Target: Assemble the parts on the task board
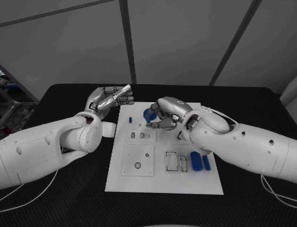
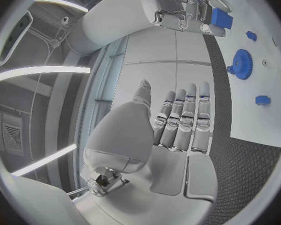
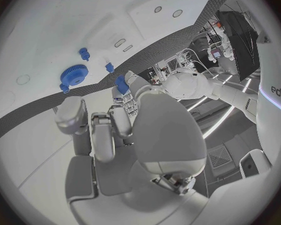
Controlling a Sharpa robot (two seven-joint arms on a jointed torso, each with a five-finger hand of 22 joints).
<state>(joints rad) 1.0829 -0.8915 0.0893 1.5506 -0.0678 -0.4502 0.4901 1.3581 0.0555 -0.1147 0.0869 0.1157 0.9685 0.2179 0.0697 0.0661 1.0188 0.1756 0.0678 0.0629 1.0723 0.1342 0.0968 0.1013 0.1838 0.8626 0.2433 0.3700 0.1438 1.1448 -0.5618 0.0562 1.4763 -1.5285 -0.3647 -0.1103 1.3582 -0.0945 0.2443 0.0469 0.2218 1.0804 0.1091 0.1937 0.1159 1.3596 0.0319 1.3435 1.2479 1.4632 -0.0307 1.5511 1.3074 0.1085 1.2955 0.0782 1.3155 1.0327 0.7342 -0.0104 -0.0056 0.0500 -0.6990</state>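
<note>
Near edge of task board (image 1: 163, 184): two blue bars (image 1: 200, 161) lying loose, apparently unplaced. Mid-board: right hand (image 1: 163, 116) pinching small blue part (image 3: 122, 83). Beyond: blue gear (image 3: 72, 75) on the board; left hand (image 1: 111, 99) open, fingers straight, holding nothing. Assembly seemingly partway.

No whole word can be read; a few dark letters on a white panel (image 3: 279, 91) stay unclear.

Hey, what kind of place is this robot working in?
Likely a robotics lab or test cell: a black table with a white task board of small blue parts, enclosed by plain grey panel walls.
</note>
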